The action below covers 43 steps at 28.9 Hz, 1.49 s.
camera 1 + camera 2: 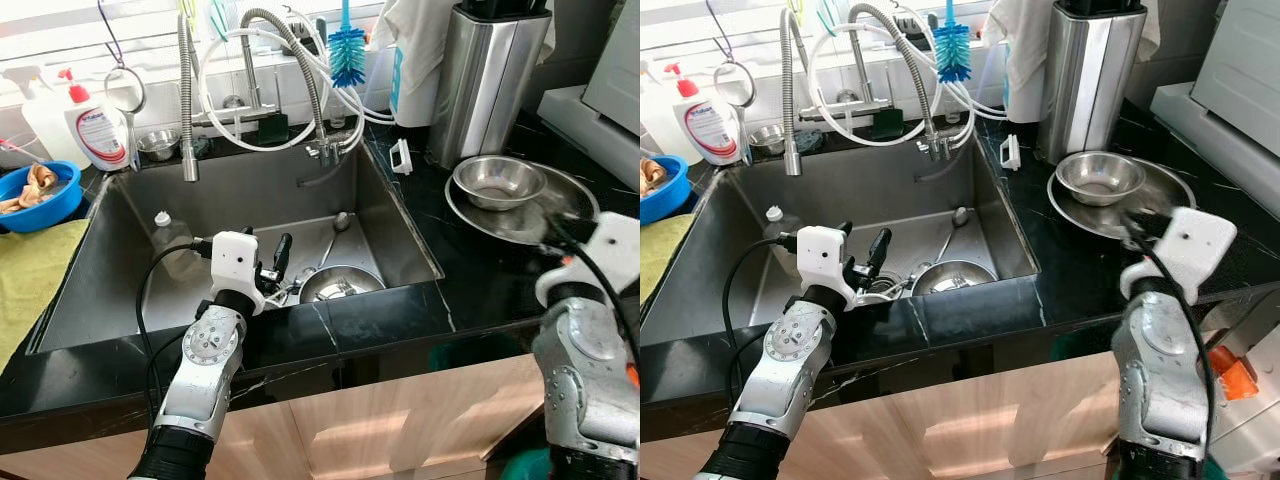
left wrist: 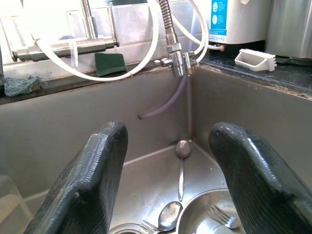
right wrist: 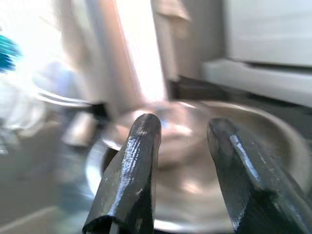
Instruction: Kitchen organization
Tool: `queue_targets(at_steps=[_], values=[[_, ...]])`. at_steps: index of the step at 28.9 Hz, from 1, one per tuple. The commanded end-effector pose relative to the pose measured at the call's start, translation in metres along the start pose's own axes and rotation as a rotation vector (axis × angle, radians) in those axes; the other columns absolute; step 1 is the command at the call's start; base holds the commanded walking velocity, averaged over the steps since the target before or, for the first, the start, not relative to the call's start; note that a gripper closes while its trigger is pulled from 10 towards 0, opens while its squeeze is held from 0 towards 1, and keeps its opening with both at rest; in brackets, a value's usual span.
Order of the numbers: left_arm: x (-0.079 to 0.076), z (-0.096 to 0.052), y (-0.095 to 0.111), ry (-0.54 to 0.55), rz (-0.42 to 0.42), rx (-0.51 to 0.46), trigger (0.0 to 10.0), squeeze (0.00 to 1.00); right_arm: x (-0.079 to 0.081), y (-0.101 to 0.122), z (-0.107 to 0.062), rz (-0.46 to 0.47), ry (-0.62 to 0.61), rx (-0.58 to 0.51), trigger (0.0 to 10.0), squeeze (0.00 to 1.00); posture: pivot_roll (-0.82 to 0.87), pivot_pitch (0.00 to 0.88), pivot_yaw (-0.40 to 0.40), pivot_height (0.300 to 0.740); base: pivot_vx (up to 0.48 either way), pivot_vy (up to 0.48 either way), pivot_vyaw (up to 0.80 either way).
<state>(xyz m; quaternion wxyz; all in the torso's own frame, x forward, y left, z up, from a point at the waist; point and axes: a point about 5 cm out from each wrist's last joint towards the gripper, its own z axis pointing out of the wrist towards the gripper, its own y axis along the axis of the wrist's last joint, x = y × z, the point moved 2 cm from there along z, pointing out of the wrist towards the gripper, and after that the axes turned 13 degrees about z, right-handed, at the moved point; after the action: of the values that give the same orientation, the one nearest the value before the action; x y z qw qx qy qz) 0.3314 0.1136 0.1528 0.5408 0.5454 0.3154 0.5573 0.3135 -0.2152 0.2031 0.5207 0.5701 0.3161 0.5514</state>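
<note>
Dishes sit in two spots around your claws. Your left claw hangs over the near edge of the sink, its two black fingers spread apart with nothing between them. Just beyond and below its fingertips lies a steel bowl on the sink floor, with a fork resting inside it and a spoon touching its rim. Farther ahead of the claw, toward the back corner, a long spoon lies flat on the sink floor. A clear bottle lies off to the claw's left side in the sink, apart from the cutlery.

Your right claw is raised over the black tabletop — fingers parted, holding nothing. Directly ahead of it a small steel bowl sits inside a wide steel plate. Beyond that stands a tall steel canister.

Behind the sink, well beyond the left claw, a green sponge rests on the ledge and a blue bottle brush hangs by the faucet hoses.
</note>
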Motion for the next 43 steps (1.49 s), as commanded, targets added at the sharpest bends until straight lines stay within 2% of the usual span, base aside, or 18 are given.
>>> queue_targets(at_steps=[1,9,15,29,43], values=[[0.003,0.002,0.001,0.005,0.021,0.001,10.0,0.00,0.013,0.000,0.000,0.025,0.069,0.013,10.0,0.00,-0.12,0.000,0.092,0.740,0.000,0.000,0.00],[0.004,0.002,0.001,0.006,0.021,-0.002,10.0,0.00,0.029,-0.033,-0.005,-0.015,0.197,0.213,10.0,0.00,-0.12,0.000,0.091,0.740,0.000,0.000,0.00],[0.004,0.002,0.001,0.007,0.024,-0.002,10.0,0.00,0.032,-0.034,-0.005,-0.020,0.216,0.214,10.0,0.00,-0.12,0.000,0.091,0.740,0.000,0.000,0.00],[0.004,0.001,0.002,0.005,0.024,-0.007,10.0,0.00,0.016,-0.030,0.002,-0.019,0.135,0.178,10.0,0.00,-0.11,0.000,0.092,0.740,0.000,0.000,0.00],[0.004,0.002,0.002,0.002,0.024,-0.004,10.0,0.00,0.013,-0.035,0.000,-0.002,0.119,0.192,10.0,0.00,-0.11,0.000,0.094,0.740,0.000,0.000,0.00]])
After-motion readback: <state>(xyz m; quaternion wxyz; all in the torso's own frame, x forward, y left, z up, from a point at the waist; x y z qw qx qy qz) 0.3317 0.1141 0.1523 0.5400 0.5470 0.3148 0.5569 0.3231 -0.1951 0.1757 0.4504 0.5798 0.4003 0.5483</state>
